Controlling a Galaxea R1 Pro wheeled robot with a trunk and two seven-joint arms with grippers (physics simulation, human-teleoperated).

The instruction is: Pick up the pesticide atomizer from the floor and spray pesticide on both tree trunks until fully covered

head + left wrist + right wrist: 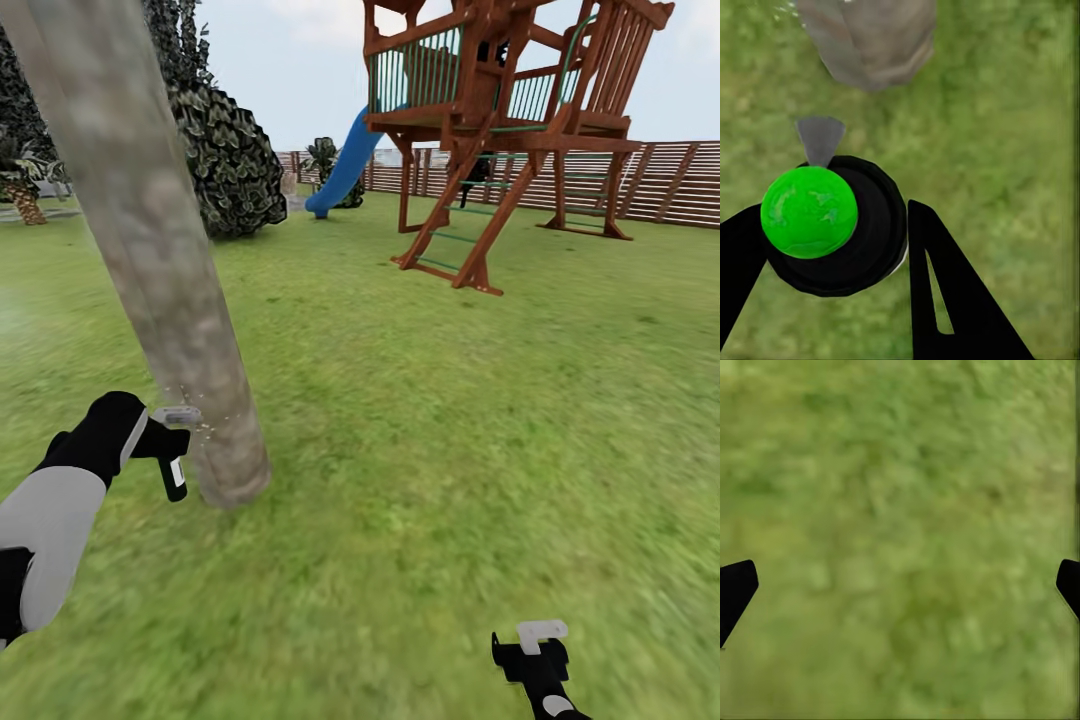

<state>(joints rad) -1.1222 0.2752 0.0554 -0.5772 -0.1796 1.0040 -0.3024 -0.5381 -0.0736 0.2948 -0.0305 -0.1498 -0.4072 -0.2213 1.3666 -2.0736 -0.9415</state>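
- I stood on the blurry green grass floor (430, 450) of the garden, with a brown slatted fence (670, 180) running along its far edge.
- Well beyond my grippers stood a reddish wooden play tower (500, 110) with a blue slide (345, 165), and beside it a dark-leaved bush (225, 160).
- A thick, mottled grey-brown tree trunk (160, 260) rose from the grass just ahead of my left gripper (172, 450), leaning across the head view.
- My left gripper (832, 240) was clenched around the pesticide atomizer (832, 225), a black round body with a bright green cap, one black finger (945, 292) on either side of it.
- The atomizer's grey nozzle (820, 139) pointed out from between my jaws toward the foot of the trunk (870, 41), near it but not touching.
- In the head view, small pale specks (205, 428) showed between the nozzle and the bark.
- My right gripper (540, 650) hung low over bare grass (900, 525), well apart from the trunk.
- Its jaws were spread wide and released, the two black fingertips (735, 585) at opposite edges of the wrist view, with only grass between them.
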